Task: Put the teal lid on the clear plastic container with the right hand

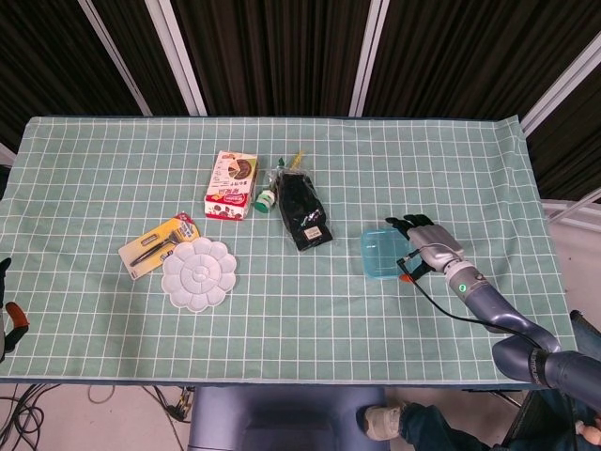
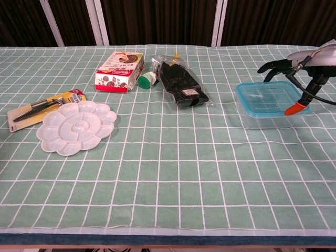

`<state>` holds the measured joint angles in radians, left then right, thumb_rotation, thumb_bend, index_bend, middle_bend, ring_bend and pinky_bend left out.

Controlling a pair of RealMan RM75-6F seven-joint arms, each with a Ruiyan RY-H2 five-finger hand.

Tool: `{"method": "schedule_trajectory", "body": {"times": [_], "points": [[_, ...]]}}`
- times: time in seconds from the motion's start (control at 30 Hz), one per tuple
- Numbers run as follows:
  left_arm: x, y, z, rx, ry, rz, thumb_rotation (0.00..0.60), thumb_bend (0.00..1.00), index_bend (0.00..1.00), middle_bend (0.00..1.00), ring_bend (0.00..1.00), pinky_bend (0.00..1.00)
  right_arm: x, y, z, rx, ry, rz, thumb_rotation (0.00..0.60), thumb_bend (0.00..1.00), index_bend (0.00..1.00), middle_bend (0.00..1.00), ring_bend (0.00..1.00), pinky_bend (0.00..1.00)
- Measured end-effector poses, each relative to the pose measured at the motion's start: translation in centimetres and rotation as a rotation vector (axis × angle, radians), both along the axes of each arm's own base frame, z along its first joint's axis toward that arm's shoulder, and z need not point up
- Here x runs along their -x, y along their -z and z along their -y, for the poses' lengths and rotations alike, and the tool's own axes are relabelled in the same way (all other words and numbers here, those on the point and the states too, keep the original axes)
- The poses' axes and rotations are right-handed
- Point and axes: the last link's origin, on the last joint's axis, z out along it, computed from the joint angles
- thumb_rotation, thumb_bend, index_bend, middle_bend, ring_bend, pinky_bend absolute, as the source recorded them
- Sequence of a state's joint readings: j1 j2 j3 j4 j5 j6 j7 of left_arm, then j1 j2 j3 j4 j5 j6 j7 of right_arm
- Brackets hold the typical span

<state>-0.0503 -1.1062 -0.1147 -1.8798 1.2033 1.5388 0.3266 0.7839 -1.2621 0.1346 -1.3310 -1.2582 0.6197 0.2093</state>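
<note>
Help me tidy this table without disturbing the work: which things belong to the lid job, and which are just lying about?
Belongs to the job:
teal lid
clear plastic container
right hand

Just lying about:
white flower-shaped palette
red snack box
black packet
small green-capped bottle
carded tool on yellow backing

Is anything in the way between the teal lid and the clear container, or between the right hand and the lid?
Nothing visible. The teal lid already sits on the clear plastic container, and the right hand is at its far right edge, fingers spread over the rim.
</note>
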Motion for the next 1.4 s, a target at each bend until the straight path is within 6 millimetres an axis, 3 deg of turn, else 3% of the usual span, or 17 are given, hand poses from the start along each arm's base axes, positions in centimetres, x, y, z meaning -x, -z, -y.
{"method": "schedule_trajectory", "body": {"times": [0.23, 0.47, 1.07, 1.4], "points": [[0.02, 0.03, 0.02, 0.002, -0.001, 0.0, 0.6, 0.77, 0.04, 0.0, 0.0, 0.0, 0.12, -0.01, -0.01, -0.003, 0.002, -0.006, 0.6, 0.25, 0.0, 0.37, 0.05, 0.0], [0.03, 0.05, 0.01, 0.003, -0.001, -0.001, 0.6, 0.77, 0.04, 0.0, 0.0, 0.0, 0.32, -0.09, -0.07, -0.01, 0.006, -0.028, 0.6, 0.25, 0.0, 0.27, 0.0, 0.0], [0.02, 0.09, 0.0, 0.005, 0.0, -0.002, 0.6, 0.77, 0.04, 0.0, 0.0, 0.0, 0.23, -0.45, -0.26, -0.015, 0.019, -0.084, 0.6, 0.25, 0.0, 0.06, 0.0, 0.0], [-0.02, 0.1, -0.01, 0.006, 0.0, 0.0, 0.6, 0.77, 0.04, 0.0, 0.0, 0.0, -0.09, -0.88, -0.6, -0.021, 0.02, -0.108, 0.6, 0.25, 0.0, 0.04, 0.0, 0.0]]}}
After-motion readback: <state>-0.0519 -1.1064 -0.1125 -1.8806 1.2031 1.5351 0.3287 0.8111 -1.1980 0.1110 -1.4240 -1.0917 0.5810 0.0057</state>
